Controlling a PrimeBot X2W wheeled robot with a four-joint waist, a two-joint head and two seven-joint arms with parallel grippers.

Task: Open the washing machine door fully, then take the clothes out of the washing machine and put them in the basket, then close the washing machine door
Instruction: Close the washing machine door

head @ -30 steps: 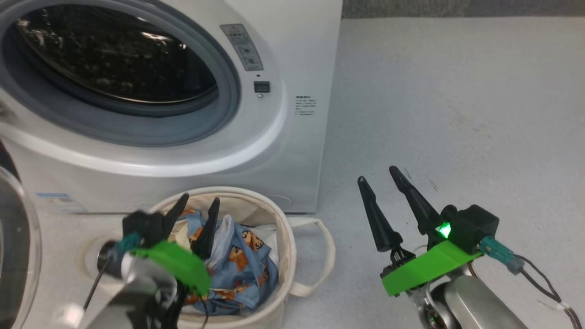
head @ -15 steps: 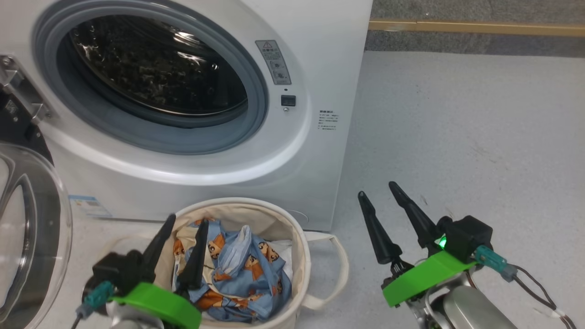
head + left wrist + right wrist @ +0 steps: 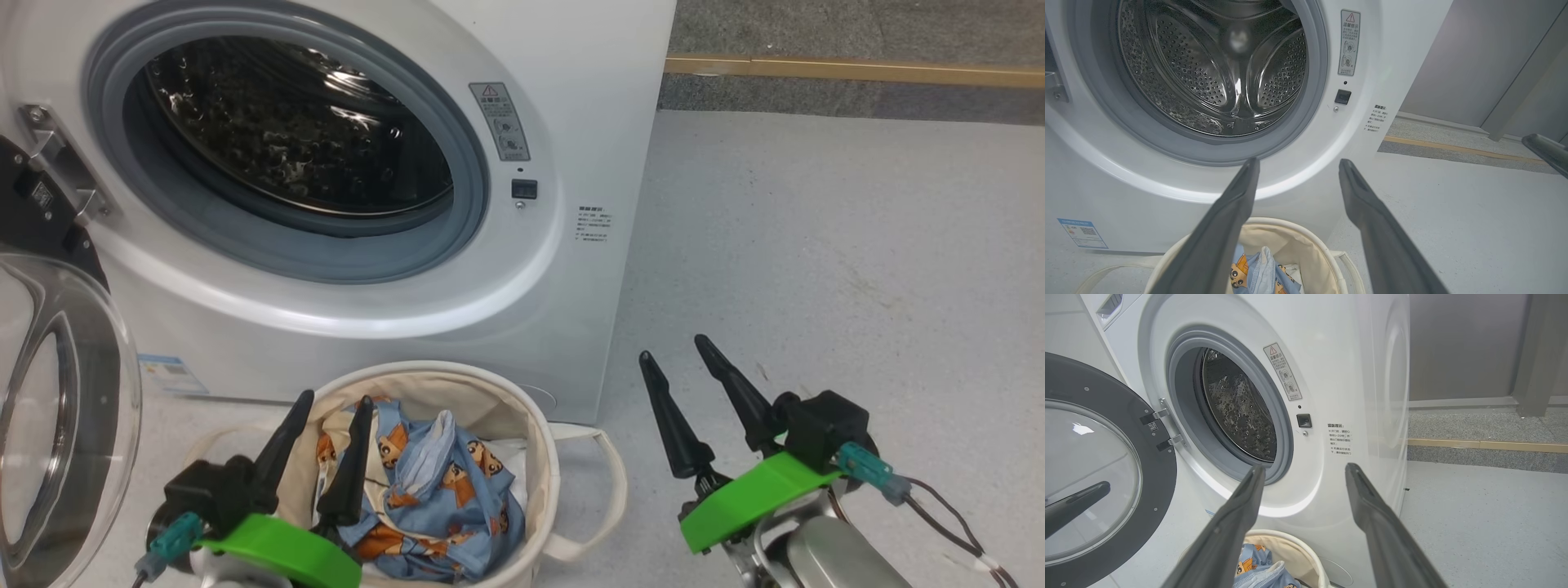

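left tool, right tool: spread open, empty | light blue bear-print clothes: heaped in round cream canvas basket | large round black-rimmed glass door: swung wide, left; rigid, hinged, glossy, probably slick; push rim opposite hinge

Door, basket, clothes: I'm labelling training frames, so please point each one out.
door [image 3: 1159,482], right wrist view, on the black rim's right side.
basket [image 3: 490,404], head view, on the inner back wall.
clothes [image 3: 457,498], head view, on the blue bear-print fabric.
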